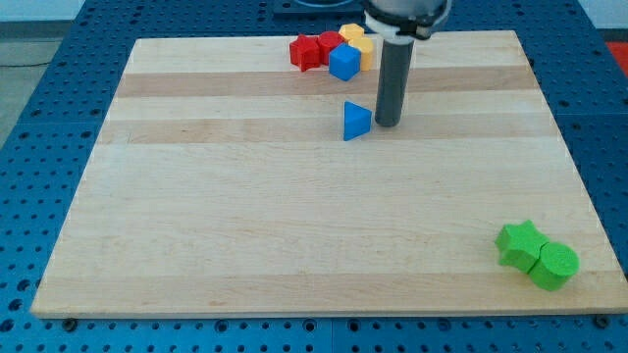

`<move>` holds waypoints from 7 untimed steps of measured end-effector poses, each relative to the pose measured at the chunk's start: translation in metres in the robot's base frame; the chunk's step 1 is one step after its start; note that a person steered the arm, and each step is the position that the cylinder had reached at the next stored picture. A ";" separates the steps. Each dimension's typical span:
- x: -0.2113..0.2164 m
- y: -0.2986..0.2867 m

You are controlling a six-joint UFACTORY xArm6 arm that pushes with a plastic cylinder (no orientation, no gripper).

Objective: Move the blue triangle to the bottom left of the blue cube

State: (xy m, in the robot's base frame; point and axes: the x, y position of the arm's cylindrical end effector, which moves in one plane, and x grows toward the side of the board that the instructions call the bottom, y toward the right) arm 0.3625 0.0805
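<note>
A blue triangle (pixel 356 120) lies on the wooden board (pixel 294 235) a little above the middle. A blue cube (pixel 344 62) sits near the view's top, above the triangle and slightly to its left. My tip (pixel 388 124) rests on the board just to the right of the blue triangle, very close to it or touching it. The dark rod rises from there toward the view's top edge.
A red star-shaped block (pixel 305 51) and another red block (pixel 328 43) sit left of the blue cube. Two yellow blocks (pixel 358 39) sit right above it. A green star (pixel 519 243) and a green cylinder (pixel 553 265) lie at the bottom right.
</note>
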 end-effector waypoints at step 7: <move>0.004 -0.061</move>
State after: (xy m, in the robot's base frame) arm 0.3666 0.0192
